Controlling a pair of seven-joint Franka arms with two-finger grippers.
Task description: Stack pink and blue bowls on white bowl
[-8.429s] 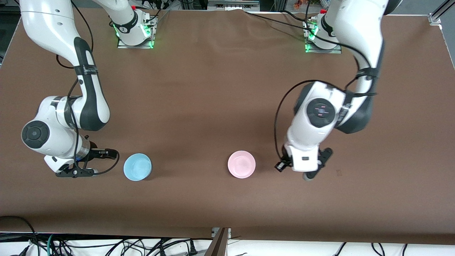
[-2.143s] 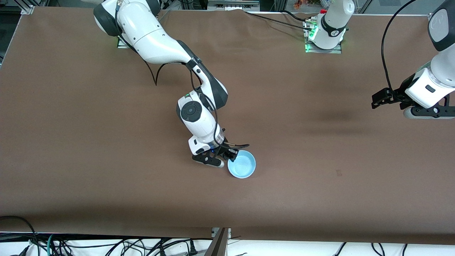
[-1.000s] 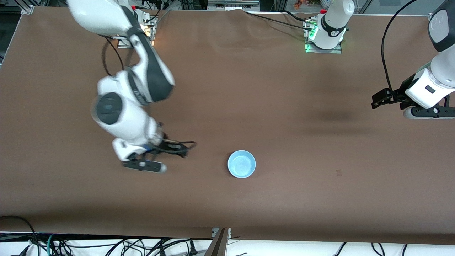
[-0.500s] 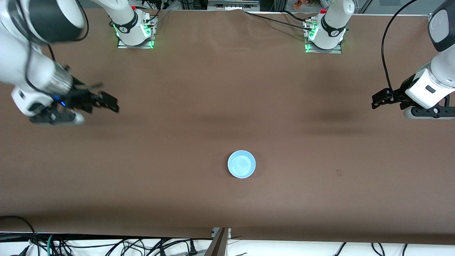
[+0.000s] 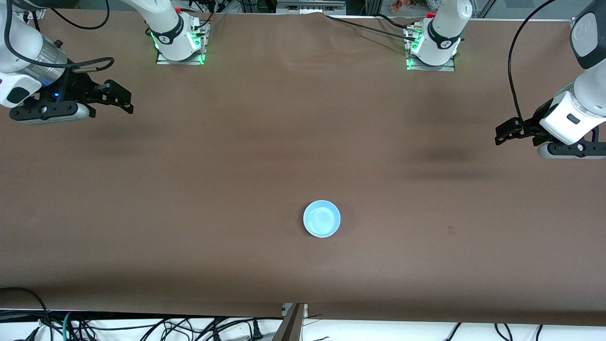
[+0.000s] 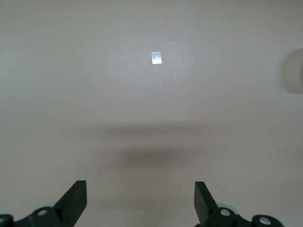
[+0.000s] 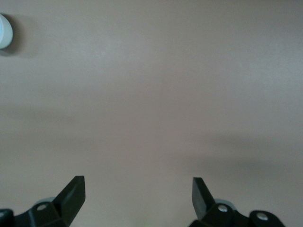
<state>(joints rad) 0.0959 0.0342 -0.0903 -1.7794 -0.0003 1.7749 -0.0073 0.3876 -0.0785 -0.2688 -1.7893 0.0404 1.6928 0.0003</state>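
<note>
A light blue bowl (image 5: pixel 322 218) sits upright near the table's middle, stacked on the pink bowl. The pink bowl and the white bowl are hidden; only the blue one shows from above. My right gripper (image 5: pixel 122 98) hangs open and empty over the right arm's end of the table, well away from the bowl. In the right wrist view its fingers (image 7: pixel 137 194) frame bare brown table, and a sliver of the blue bowl (image 7: pixel 4 30) shows at the picture's edge. My left gripper (image 5: pixel 503 134) waits open over the left arm's end, its fingers (image 6: pixel 140 198) over bare table.
The brown table cover (image 5: pixel 236 156) spreads wide around the bowl. A small pale mark (image 5: pixel 451 230) lies beside the bowl toward the left arm's end. The two arm bases (image 5: pixel 177 45) (image 5: pixel 433 47) stand farthest from the front camera. Cables (image 5: pixel 142 327) hang below the near edge.
The right arm let go of the blue bowl and swung away from the table's middle to its own end. The blue bowl moved to the table's middle. The left arm has drawn back to its own end.
</note>
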